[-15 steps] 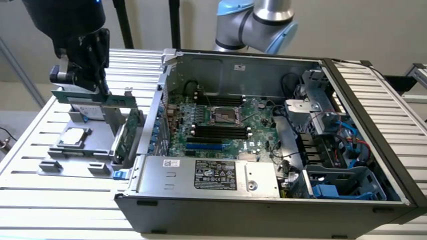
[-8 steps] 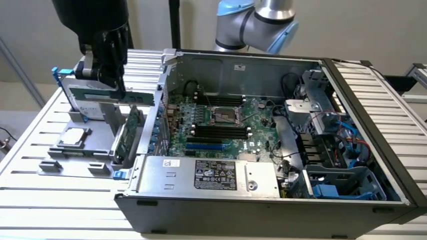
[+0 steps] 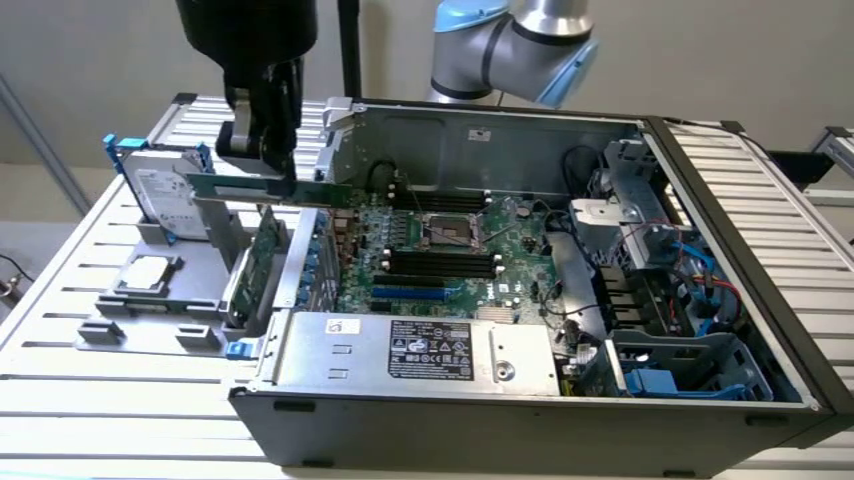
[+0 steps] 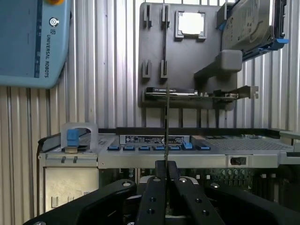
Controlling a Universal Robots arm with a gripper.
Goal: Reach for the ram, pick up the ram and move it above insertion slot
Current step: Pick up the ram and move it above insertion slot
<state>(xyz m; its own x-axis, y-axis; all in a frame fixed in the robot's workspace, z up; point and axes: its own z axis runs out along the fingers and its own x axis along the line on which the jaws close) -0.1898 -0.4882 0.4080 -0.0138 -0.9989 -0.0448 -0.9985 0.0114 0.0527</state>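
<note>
In the exterior view my black gripper (image 3: 267,172) hangs over the case's left edge, shut on the ram (image 3: 234,188). The ram is a long, thin green stick held level in the air. It sits above the broader green expansion card (image 3: 262,262) standing on edge, and left of the motherboard's dark memory slots (image 3: 434,262). In the wrist view the ram (image 4: 166,122) shows edge-on as a thin line rising from between my closed fingers (image 4: 154,197), with my gripper (image 4: 166,171) above the case wall.
A grey fixture (image 3: 100,330) on the slatted table holds a hard drive (image 3: 171,195) and a processor chip (image 3: 147,272). The open computer case (image 3: 747,200) has a power supply (image 3: 420,350) at the front and cables and drive bays at the exterior view's right. A blue-grey robot control box (image 4: 33,42) lies nearby.
</note>
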